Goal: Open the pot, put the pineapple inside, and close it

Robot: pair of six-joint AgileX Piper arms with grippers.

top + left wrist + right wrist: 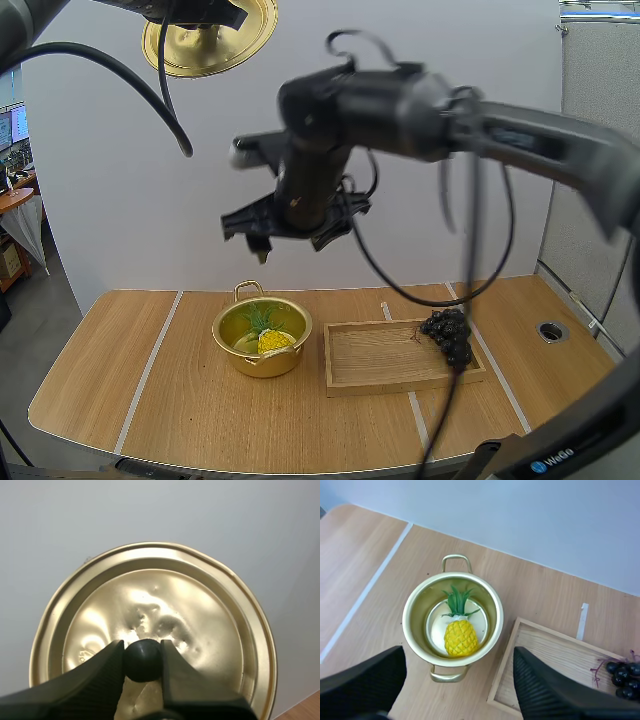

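Two pincers hang above the counter [120, 380]. The left pincer [142, 652] grips the black knob [142, 661] of the golden lid [200, 610], its fingertips pinching the knob from both sides, and holds the lid high in the air, well apart from the pot [262, 362]. The right pincer [457, 657] stands wide open with nothing between its fingers and hovers over the pot. The pot sits uncovered on the counter, just beside the wooden tray [400, 385]. The pineapple [274, 341] lies inside the pot on its bottom, its yellow body toward the near handle and its green leaves toward the far handle. A bunch of dark grapes [448, 335] rests at the tray's far corner, away from the pot.
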